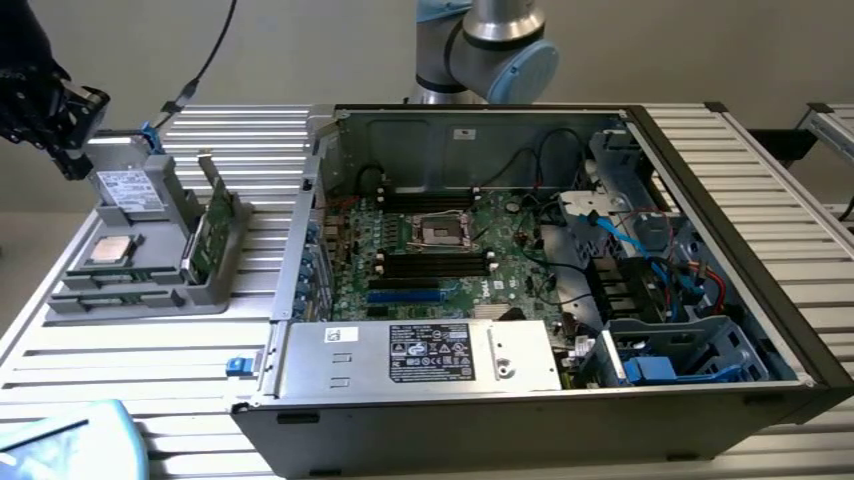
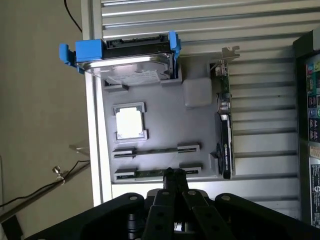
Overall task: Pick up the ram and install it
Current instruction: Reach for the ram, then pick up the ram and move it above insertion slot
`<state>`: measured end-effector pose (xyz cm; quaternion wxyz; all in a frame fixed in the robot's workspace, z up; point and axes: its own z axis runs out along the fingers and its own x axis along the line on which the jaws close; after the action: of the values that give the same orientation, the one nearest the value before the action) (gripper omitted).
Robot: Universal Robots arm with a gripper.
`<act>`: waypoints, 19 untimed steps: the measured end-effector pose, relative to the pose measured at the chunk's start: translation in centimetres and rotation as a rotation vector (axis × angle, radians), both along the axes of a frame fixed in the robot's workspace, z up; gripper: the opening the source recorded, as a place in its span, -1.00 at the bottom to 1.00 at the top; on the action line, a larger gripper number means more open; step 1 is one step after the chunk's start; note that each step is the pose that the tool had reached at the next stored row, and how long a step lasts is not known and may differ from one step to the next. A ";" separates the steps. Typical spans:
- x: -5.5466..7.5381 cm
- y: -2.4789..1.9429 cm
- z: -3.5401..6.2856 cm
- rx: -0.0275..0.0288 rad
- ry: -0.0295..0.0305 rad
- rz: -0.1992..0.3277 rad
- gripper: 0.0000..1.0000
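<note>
Ram [image 2: 155,149]: two sticks, both lying in slots in the gray tray [image 2: 170,120], side by side just past the processor chip [image 2: 130,122]. The second stick [image 2: 142,174] is partly hidden in the wrist view. The gripper [image 2: 170,175] tip covers its middle, so I can't read that stretch. Both sticks show edge-on and I can't make out the chips. In the exterior view the tray sits at the left of the frame. The sticks at its near end are only thin lines there, hard to tell apart.

The gripper's fingers are pressed together with nothing between them. The exterior view puts the gripper [image 1: 74,160] in the upper left of the frame, above the tray's far end and apart from it. Its upper part is cut off by the frame edge.

Around it:
- Hard drive [image 2: 130,65] in blue brackets at the tray's far end, label washed out by glare.
- Expansion card [image 2: 225,140] standing on edge along the tray side nearest the PC case [image 1: 441,135].
- The case lies open on the slatted table [image 1: 134,370], centre to right of the exterior frame.
- Memory slots [image 1: 434,262] visible on the board. Blue cables [image 1: 654,240] cross the right part.
- Power supply [image 1: 427,355] blocks the board's near edge.
- Arm [image 1: 487,45] behind the case, cut off at the top.
- Pale blue object [image 1: 67,440] in the lower left corner, cut off, can't identify it.
</note>
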<state>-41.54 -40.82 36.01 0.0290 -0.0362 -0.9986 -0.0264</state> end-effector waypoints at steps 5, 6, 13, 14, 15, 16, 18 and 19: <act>-0.6 -0.33 -0.26 0.0003 0.0067 0.000 -0.79; -0.7 -0.34 -0.26 0.0003 0.0068 0.000 -0.79; -0.7 -0.39 -0.26 0.0003 0.0067 0.000 -0.79; -0.7 -0.40 -0.26 0.0003 0.0068 0.000 -0.79; -0.7 -0.40 -0.26 0.0003 0.0068 0.000 -0.79; -0.7 -0.41 -0.26 0.0003 0.0067 0.000 -0.79; -0.7 -0.42 -0.28 0.0003 0.0072 0.000 -0.79; -0.7 -0.42 -0.26 -0.0009 0.0150 0.005 -0.79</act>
<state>-42.20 -41.24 35.75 0.0365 -0.0342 -0.9984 -0.0256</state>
